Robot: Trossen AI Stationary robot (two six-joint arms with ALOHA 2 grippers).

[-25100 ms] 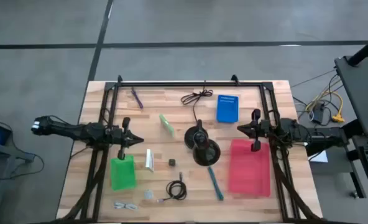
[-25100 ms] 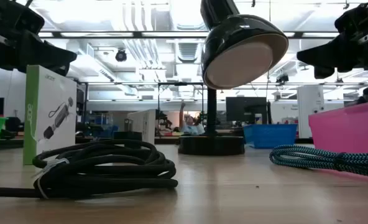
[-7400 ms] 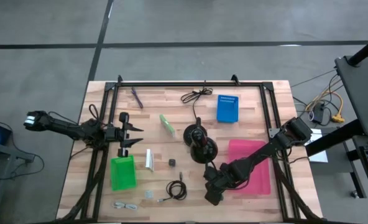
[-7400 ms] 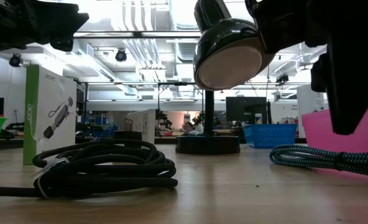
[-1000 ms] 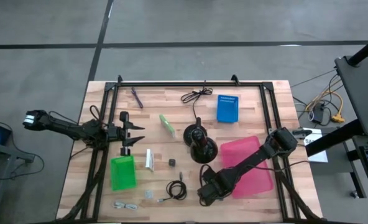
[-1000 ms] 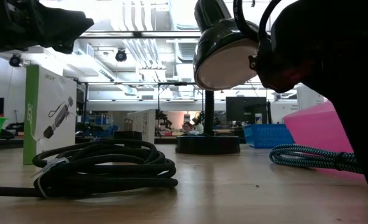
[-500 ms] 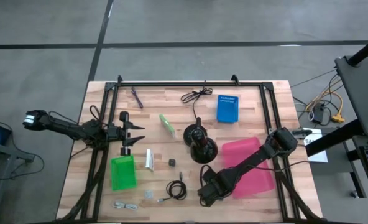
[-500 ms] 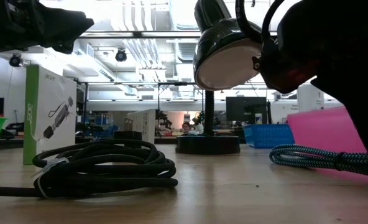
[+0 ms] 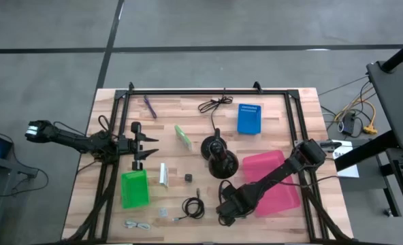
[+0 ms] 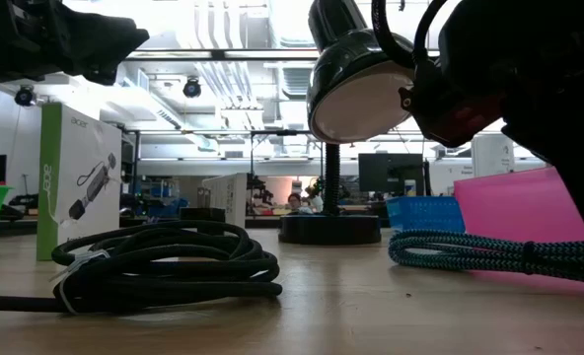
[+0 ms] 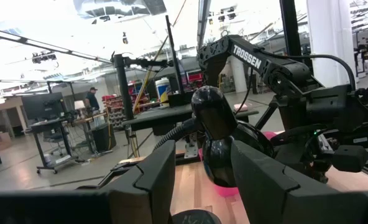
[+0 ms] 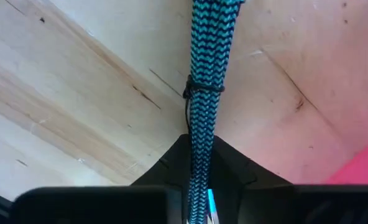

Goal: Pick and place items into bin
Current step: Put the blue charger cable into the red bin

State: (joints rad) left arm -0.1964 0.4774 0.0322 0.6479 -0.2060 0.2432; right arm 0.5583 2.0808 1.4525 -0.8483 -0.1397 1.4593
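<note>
A teal braided cable bundle [image 12: 204, 68], bound by a thin black tie, lies on the wood table; it also shows in the low view [image 10: 479, 252]. My right gripper [image 9: 227, 211] stands over it near the table's front edge, beside the pink bin [image 9: 275, 182], and is shut on it. My left gripper [image 9: 144, 145] hovers open at the left, behind the green bin [image 9: 135, 188], with nothing between its fingers. A coiled black cable [image 9: 193, 207], a black cube [image 9: 188, 177], a purple pen [image 9: 150, 107] and packets [image 9: 182, 136] lie on the table. My right gripper pinches the teal cable bundle between its two fingers, on the stretch [image 12: 200, 127] just short of the black tie. The fingers come from above, pointing down, and lie across the bundle. The bundle rests flat on the table, running straight away from the fingers.
A black round-based lamp [image 9: 219, 160] stands mid-table, close to my right arm. A blue bin [image 9: 249, 118] sits at the back right, and a thin black cord [image 9: 215, 105] lies beside it. Clear bits [image 9: 139, 224] lie at the front left. A black frame [image 9: 208, 91] rims the table.
My right gripper has shut on the teal cable bundle after moving down to it near the table's front edge. In the low view the bundle's free end has slid along the table toward the left edge.
</note>
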